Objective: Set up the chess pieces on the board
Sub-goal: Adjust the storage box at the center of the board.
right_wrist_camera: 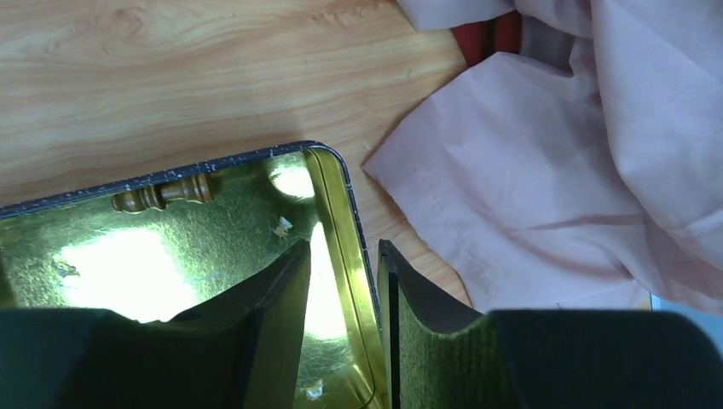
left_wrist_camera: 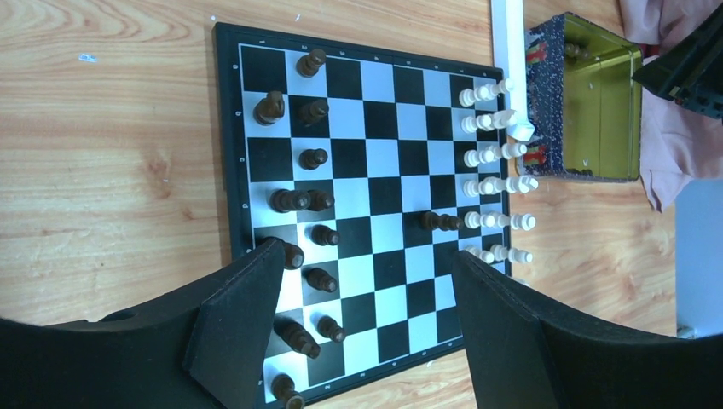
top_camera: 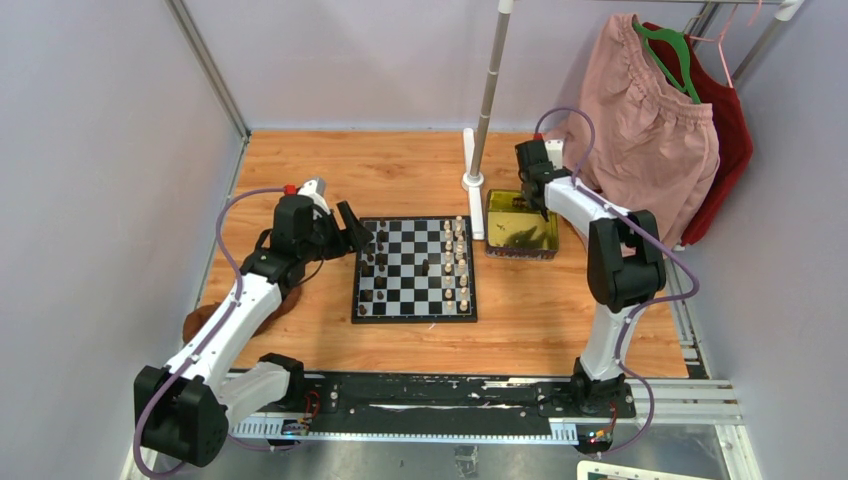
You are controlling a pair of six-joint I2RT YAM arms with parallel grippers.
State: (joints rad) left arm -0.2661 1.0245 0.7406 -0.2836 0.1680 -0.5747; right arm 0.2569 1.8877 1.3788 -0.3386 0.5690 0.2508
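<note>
The left gripper (left_wrist_camera: pixel 367 256) is hovering over the left edge of the board (top_camera: pixel 414 319), its jaws standing wide and holding nothing. The board is lying mid-counter (top_camera: pixel 300 160). The dark chess pieces (top_camera: pixel 372 262) are crowding its two left files and the cream ones (top_camera: pixel 456 255) are lining its right files, so most of the setup looks done. One dark piece (left_wrist_camera: pixel 436 221) is straying beside the cream rows. In the gold tray (top_camera: pixel 520 254) a brown piece (right_wrist_camera: pixel 162 194) is lying on its side, waiting. The right gripper (right_wrist_camera: pixel 343 251) is hanging over the tray's corner, jaws narrowly apart, gripping nothing. No writing is showing legibly.
</note>
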